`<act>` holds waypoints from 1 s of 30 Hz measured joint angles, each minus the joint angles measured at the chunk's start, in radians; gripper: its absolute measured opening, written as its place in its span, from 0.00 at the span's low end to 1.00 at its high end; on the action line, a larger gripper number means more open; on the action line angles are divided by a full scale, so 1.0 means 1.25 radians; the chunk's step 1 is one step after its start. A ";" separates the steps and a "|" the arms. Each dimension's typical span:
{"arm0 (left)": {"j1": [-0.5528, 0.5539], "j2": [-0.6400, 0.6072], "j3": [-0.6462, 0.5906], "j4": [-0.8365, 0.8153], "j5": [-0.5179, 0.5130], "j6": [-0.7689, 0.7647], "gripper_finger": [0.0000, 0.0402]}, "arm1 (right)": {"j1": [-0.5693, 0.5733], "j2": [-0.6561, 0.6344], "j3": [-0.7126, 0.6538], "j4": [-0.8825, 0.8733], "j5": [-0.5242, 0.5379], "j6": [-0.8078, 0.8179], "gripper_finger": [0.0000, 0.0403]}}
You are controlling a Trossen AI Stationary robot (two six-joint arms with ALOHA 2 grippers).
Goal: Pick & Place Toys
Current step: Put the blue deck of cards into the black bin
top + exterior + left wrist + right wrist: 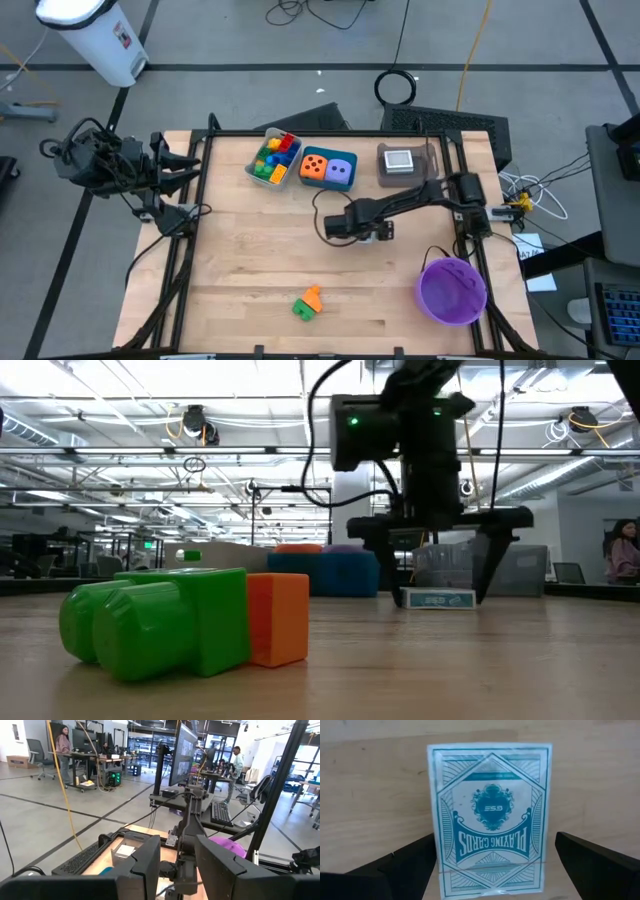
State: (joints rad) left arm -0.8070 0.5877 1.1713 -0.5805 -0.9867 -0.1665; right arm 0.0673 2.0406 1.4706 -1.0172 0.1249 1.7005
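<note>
Pale wood-grain tabletop (370, 795) bears a glossy rectangular card pack (491, 815) beneath the right pincer's (492, 870) wide-spread fingers.

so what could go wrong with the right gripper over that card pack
The right gripper hangs open, straddling the playing card pack, which lies flat on the table. Flat and thin, it may slide or slip out instead of lifting. The fingers could also scrape the wood if they come down too far.
</note>
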 joint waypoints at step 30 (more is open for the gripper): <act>0.000 0.000 0.000 0.001 -0.015 -0.001 0.32 | -0.037 -0.157 -0.181 0.197 0.026 0.005 0.66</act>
State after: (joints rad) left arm -0.8072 0.5875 1.1713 -0.5797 -1.0058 -0.1680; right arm 0.0208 1.8442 1.2446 -0.7715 0.1570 1.7072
